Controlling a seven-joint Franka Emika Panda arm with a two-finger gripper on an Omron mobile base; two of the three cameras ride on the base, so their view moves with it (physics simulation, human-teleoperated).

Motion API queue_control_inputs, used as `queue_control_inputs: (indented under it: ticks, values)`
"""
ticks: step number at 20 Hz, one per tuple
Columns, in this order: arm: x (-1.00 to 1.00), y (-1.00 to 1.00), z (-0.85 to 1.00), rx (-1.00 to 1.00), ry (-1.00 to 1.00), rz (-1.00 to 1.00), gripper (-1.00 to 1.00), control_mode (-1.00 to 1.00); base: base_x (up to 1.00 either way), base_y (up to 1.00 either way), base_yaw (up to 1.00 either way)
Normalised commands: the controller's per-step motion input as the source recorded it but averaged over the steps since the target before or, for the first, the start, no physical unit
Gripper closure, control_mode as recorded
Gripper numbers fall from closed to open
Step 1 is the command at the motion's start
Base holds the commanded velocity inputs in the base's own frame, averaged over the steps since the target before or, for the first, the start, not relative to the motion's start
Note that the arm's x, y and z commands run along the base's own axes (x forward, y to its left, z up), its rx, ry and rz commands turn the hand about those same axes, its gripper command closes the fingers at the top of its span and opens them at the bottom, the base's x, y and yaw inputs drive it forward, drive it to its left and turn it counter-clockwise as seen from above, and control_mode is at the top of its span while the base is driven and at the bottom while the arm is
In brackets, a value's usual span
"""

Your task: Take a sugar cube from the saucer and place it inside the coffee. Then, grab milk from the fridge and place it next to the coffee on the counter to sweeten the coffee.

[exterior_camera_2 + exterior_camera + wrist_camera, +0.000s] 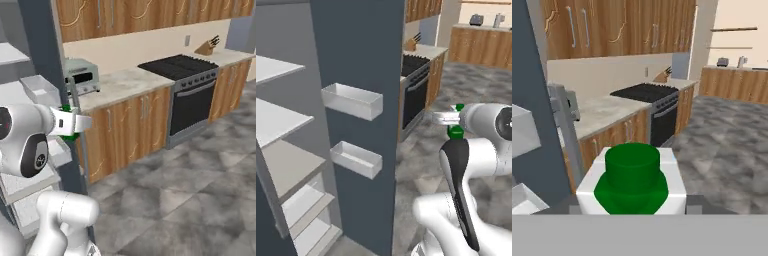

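My gripper is shut on the milk, a small carton with a white body and a green cap, held upright in the air. It hangs just outside the open fridge, to the right of the door. In the hand view the milk sits close up, with its green top in the middle. From the right base view the gripper and the milk are in front of the counter. The coffee, the saucer and the sugar cube are out of view.
Two clear door bins stick out from the fridge door, with white shelves to the left. On the counter stands a toaster oven; a black stove and a knife block lie further right. Grey floor lies open.
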Motion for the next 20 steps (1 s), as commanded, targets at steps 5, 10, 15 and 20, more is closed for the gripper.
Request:
queue_control_inputs:
  ticks: [5,10,15,20]
  values:
    - [0.0,0.0,0.0,0.0,0.0,0.0,1.0,1.0,0.0,-0.07,-0.91]
    - [0.0,0.0,0.0,0.0,0.0,0.0,1.0,1.0,0.43,-0.17,-0.72]
    - [0.0,0.0,0.0,0.0,0.0,0.0,1.0,1.0,1.0,0.06,-0.33]
    - [0.0,0.0,0.0,0.0,0.0,0.0,1.0,1.0,1.0,0.2,-0.06]
